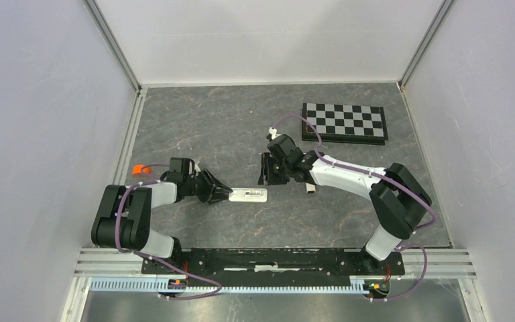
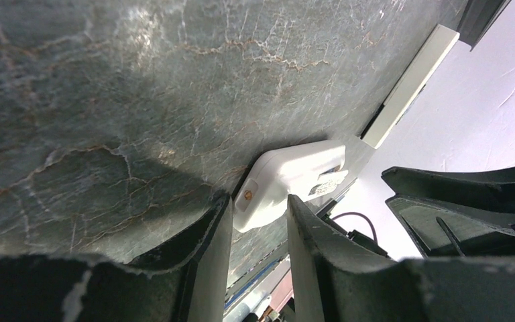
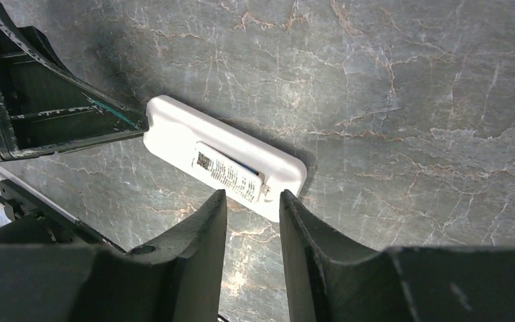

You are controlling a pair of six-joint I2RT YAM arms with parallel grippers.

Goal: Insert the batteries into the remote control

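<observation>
The white remote control [image 1: 249, 195] lies face down on the dark marbled table, its labelled back panel [image 3: 231, 176] up. My left gripper [image 1: 222, 193] comes in low from the left and is shut on the remote's left end [image 2: 268, 194], which fills the gap between the fingers. Just above the remote's right end [image 3: 288, 178], my right gripper [image 1: 267, 178] hangs open, and the remote shows between its fingertips [image 3: 253, 196]. The batteries are hidden. A thin blue sliver [image 3: 241, 163] runs along the panel's edge, and I cannot tell what it is.
A black-and-white chessboard [image 1: 343, 123] lies at the back right. A small white piece [image 1: 311, 188] sits beside the right forearm. A long plain white bar [image 2: 412, 84] shows beyond the remote. White walls close in the table on three sides.
</observation>
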